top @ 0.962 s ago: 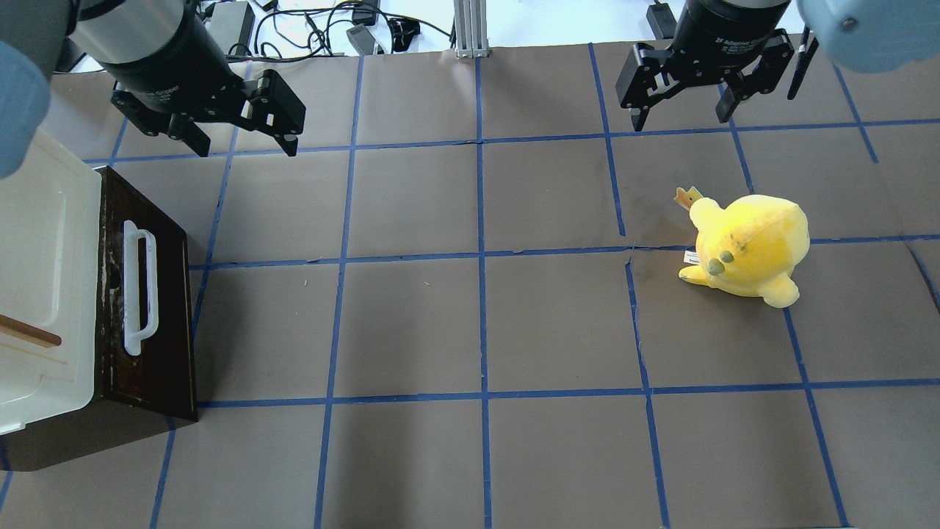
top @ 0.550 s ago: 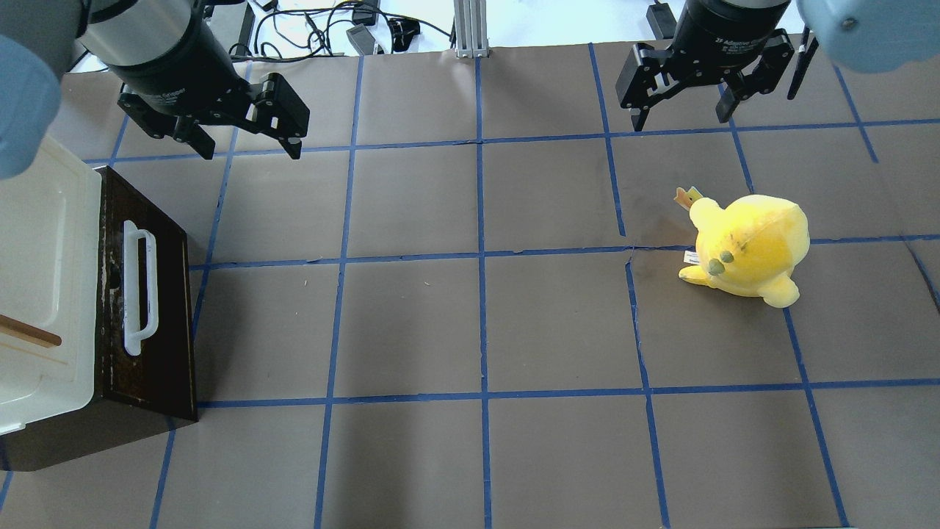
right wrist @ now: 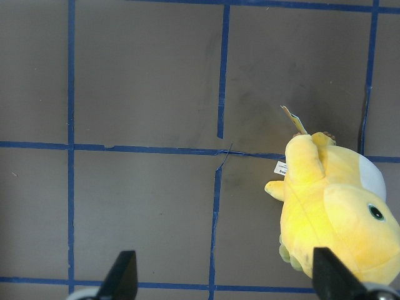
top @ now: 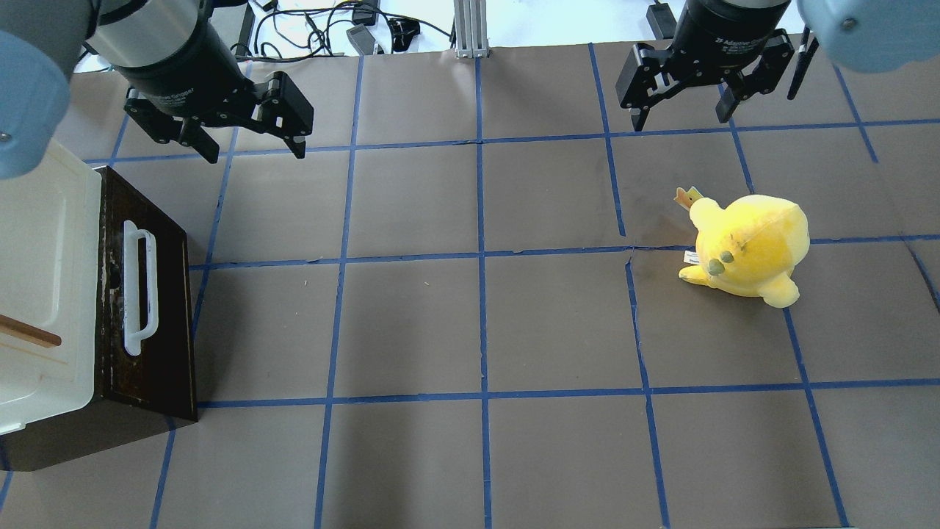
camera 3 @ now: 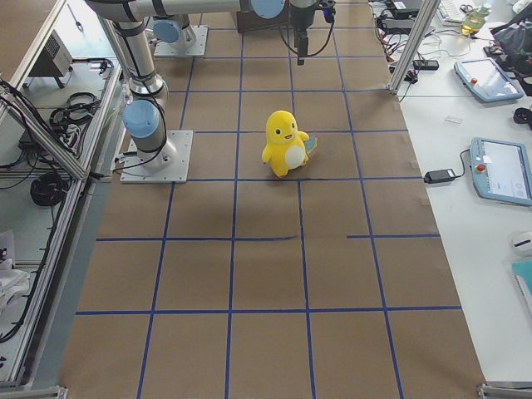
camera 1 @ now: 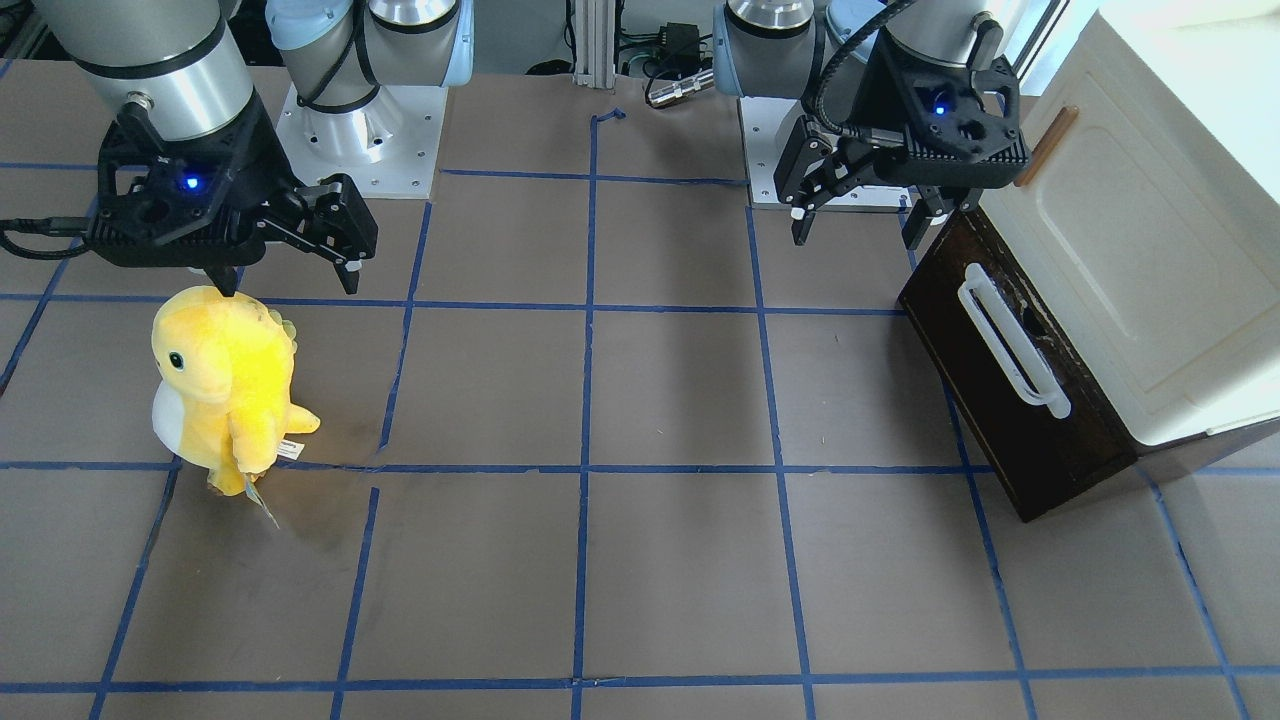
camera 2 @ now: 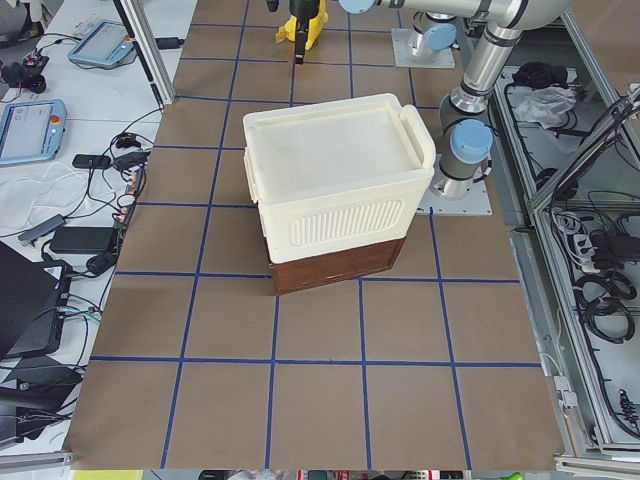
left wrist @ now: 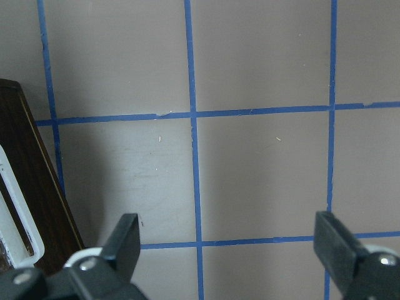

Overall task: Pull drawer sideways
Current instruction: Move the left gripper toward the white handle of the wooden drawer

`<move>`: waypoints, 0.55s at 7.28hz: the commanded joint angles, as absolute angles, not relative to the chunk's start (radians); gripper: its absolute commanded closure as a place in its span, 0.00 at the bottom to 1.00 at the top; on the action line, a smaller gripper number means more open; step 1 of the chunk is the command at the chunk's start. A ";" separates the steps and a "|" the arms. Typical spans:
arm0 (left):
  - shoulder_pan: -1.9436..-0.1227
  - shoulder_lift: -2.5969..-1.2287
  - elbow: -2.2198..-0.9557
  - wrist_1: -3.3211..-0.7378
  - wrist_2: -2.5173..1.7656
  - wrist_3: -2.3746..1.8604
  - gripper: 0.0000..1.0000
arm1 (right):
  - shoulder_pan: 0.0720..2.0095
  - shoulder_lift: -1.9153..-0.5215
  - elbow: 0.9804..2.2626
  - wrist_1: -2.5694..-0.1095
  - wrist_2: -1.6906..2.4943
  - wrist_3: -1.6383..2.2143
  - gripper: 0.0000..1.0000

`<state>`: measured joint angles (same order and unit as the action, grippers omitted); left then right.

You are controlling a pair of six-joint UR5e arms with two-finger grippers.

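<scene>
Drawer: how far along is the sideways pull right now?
Done: nothing visible. The drawer looks shut, with no pale interior showing. In hand: the left tool hangs open over the table beyond the drawer's far end, clear of the white handle. Left: grip the handle and pull the drawer out. The right tool hangs open near the yellow plush toy.

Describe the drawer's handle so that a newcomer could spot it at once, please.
At the table's left end in the overhead view stands a cream-white cabinet above a dark brown drawer. On the drawer's front, facing the table's middle, sits the handle, a long white bar. The other handle, on the cabinet, is small, brown and wooden.
</scene>
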<state>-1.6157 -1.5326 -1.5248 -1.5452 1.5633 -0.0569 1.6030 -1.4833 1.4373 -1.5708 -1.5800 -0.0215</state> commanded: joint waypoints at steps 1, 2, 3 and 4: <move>-1.617 -1.535 -1.522 -1.554 1.595 -0.113 0.00 | 1.603 -1.483 1.437 -1.571 -1.580 -0.021 0.00; -1.621 -1.549 -1.528 -1.542 1.611 -0.265 0.00 | 1.603 -1.483 1.437 -1.571 -1.580 -0.021 0.00; -1.644 -1.568 -1.542 -1.501 1.635 -0.358 0.00 | 1.603 -1.483 1.437 -1.571 -1.580 -0.021 0.00; -1.684 -1.594 -1.577 -1.497 1.754 -0.420 0.00 | 1.603 -1.483 1.437 -1.571 -1.580 -0.021 0.00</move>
